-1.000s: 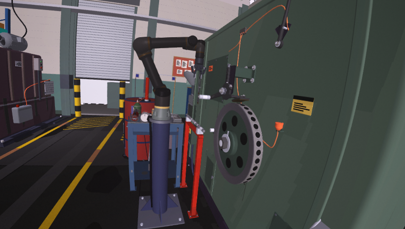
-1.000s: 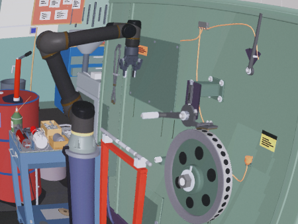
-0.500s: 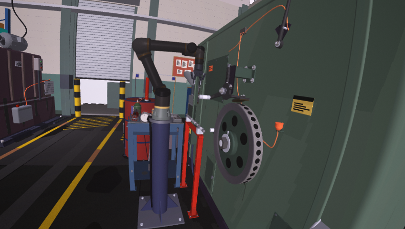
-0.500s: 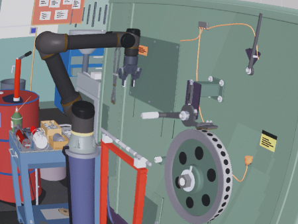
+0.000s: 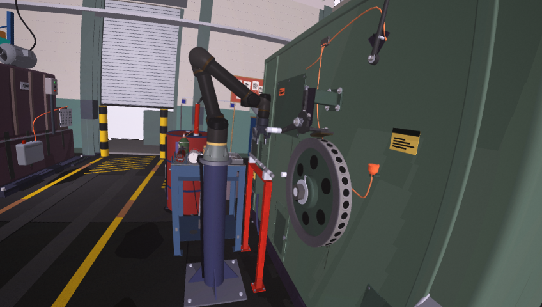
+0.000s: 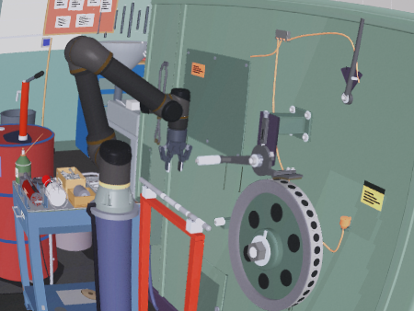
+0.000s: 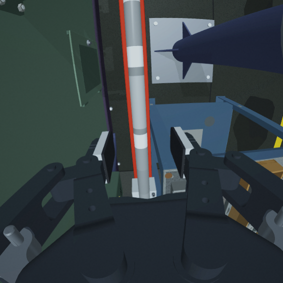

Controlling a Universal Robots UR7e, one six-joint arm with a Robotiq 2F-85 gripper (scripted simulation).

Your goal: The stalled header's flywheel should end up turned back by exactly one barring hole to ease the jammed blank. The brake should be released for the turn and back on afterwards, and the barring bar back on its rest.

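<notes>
The flywheel (image 5: 318, 192) (image 6: 275, 244) hangs on the green header's side wall, with a ring of barring holes round its rim. Above it the brake lever (image 6: 232, 160) lies level, its white handle (image 5: 273, 130) (image 6: 208, 160) pointing left and its shoe (image 6: 287, 175) on the rim's top. The grey barring bar (image 6: 177, 206) (image 7: 138, 105) rests along the top of the red rest frame (image 5: 259, 213) (image 6: 170, 248), directly below my fingers in the wrist camera. My gripper (image 5: 260, 136) (image 6: 174, 162) (image 7: 142, 151) hangs pointing down, just left of the lever's handle and above the bar, open and empty.
The arm's blue pedestal (image 5: 213, 224) stands beside the rest frame on a bolted floor plate (image 7: 181, 50). Behind it are a blue cart (image 6: 50, 207) with small items and a red drum (image 6: 18, 202). An orange cable (image 5: 367, 186) hangs right of the flywheel.
</notes>
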